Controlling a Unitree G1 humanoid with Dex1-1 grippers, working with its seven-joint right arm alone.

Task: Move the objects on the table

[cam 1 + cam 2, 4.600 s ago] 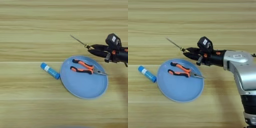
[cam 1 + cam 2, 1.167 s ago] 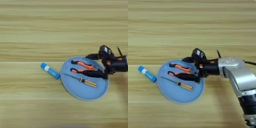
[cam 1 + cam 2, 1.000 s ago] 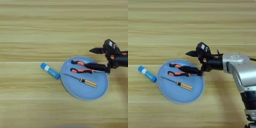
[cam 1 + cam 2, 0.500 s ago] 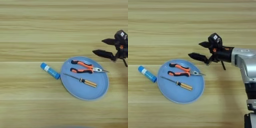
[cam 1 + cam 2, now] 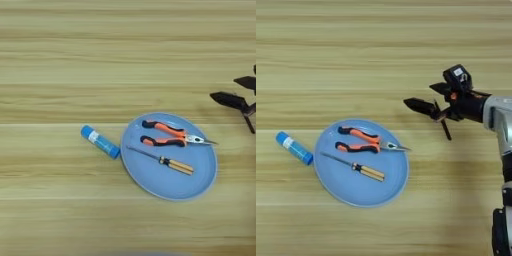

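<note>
Orange-and-black-handled pliers lie on the round blue plate, jaws pointing right over its rim. Below them on the plate rests the thin screwdriver, its yellow-and-black handle to the right. A blue glue stick lies on the wooden table just left of the plate, touching its edge. My right gripper hovers to the right of the plate, above the table, open and holding nothing.
My silver forearm enters from the right edge. Bare wood stretches across the far half and the left of the table.
The gripper let go of the screwdriver on the plate and has drawn back to the right, away from the plate, with its fingers spread. The pliers have turned slightly; the glue stick has not moved.
</note>
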